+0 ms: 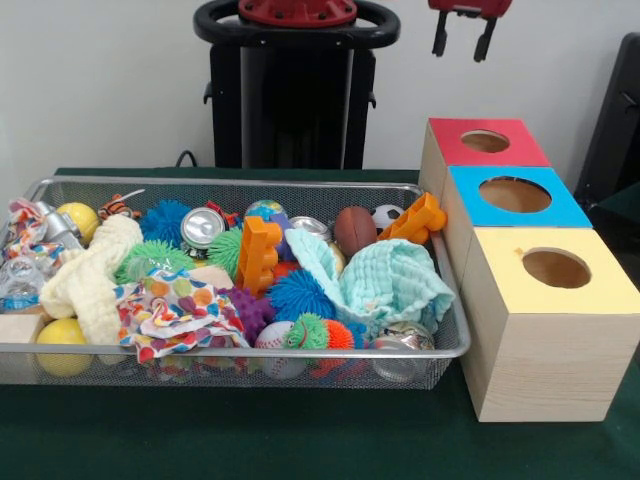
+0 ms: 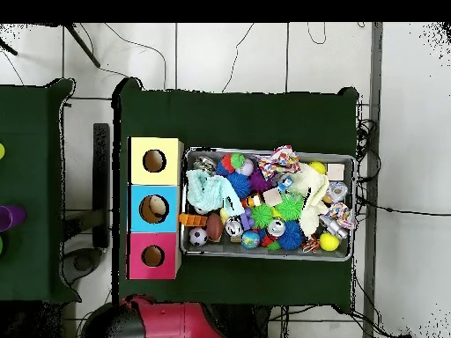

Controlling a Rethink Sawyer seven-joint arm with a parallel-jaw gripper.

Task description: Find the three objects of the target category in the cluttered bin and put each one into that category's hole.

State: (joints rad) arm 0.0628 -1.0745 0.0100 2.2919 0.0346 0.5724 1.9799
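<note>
My gripper (image 1: pixel 465 38) hangs open and empty high above the table, behind the red box (image 1: pixel 450 150), well clear of everything. The wire mesh bin (image 1: pixel 200 350) (image 2: pixel 264 256) is packed with clutter. It holds spiky balls such as a blue one (image 1: pixel 300 295) (image 2: pixel 238 185), a brown football (image 1: pixel 354 230) (image 2: pixel 214 226) and a soccer ball (image 1: pixel 386 214) (image 2: pixel 199 236). Yellow balls (image 1: pixel 62 335) (image 2: pixel 329 241), metal cans (image 1: pixel 203 228) (image 2: pixel 276 228), orange plastic pieces (image 1: pixel 258 255) (image 2: pixel 192 219) and cloths fill the rest. Beside the bin stand the red, blue (image 1: pixel 465 200) and yellow (image 1: pixel 500 290) boxes, each with a round hole on top.
A mint cloth (image 1: pixel 395 285) (image 2: pixel 204 189), a cream cloth (image 1: pixel 95 280) (image 2: pixel 308 189) and a patterned cloth (image 1: pixel 170 315) (image 2: pixel 282 160) cover parts of the pile. The overhead view shows the yellow (image 2: pixel 173 148), blue (image 2: pixel 174 220) and red (image 2: pixel 172 268) boxes in a row touching the bin's end.
</note>
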